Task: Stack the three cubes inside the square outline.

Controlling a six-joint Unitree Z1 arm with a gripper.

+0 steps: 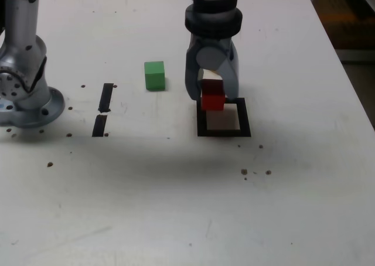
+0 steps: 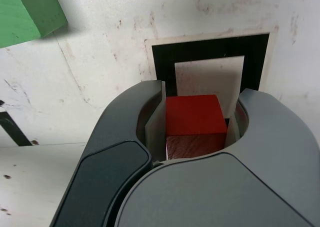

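My gripper points down and is shut on the red cube, which sits between the pale pads in the wrist view. The cube is at the far edge of the square outline, over its black tape on the exterior view's left side; I cannot tell whether it touches the table. In the wrist view the square outline and its white interior lie just beyond the cube. The green cube stands alone on the table to the exterior view's left of the gripper, and shows in the wrist view's corner.
The arm's grey base stands at the exterior view's far left. Two short black tape strips lie between the base and the green cube. Small dark specks dot the white table, whose edge runs along the exterior view's right.
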